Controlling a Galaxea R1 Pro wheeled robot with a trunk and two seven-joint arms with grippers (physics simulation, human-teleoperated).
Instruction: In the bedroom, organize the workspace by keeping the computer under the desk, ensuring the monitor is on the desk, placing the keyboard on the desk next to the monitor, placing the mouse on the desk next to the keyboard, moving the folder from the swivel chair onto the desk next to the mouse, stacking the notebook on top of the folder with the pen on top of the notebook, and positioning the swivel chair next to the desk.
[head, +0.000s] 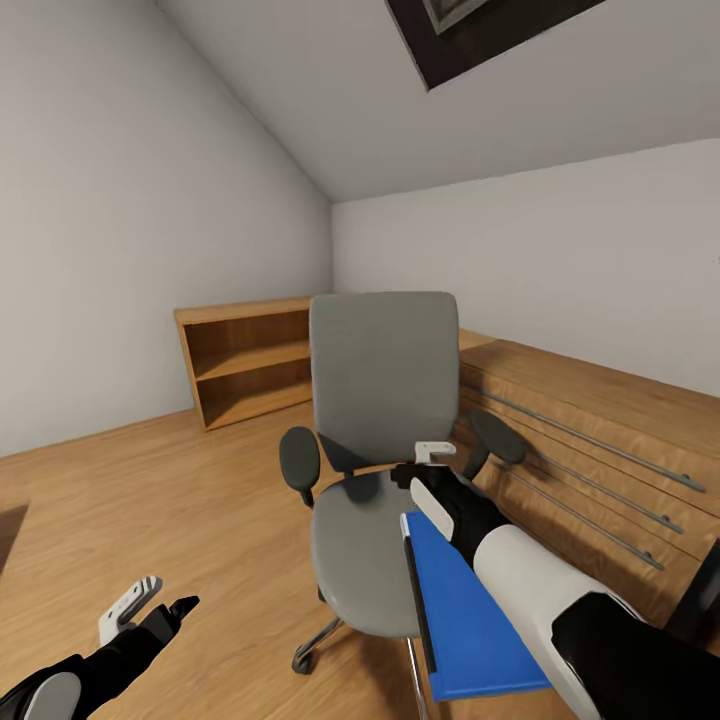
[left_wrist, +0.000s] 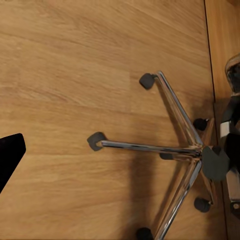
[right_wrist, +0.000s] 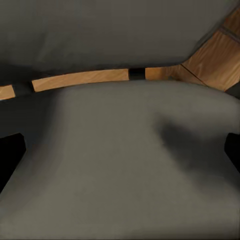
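Left gripper (head: 150, 600) hung low over the wood floor (head: 150, 480), at the left of the head view, and held nothing; its fingers stood wide apart. Its wrist camera looked down on the chrome star base (left_wrist: 200, 150) of the swivel chair (head: 385, 400) and its dark castors on the floor. Behind, a low open wooden shelf (head: 250, 360) stood against the grey wall. The chair stood in the middle, its grey seat facing the robot. On the seat's right edge lay the blue folder (head: 470, 610), its black spine toward the seat's middle, and it hung over the front edge. Right gripper (head: 425, 465) hovered just above the seat near the backrest, beyond the folder's far end; its jaws were spread wide and empty. To the right stood a light wooden dresser (head: 600, 440) with long bar handles.
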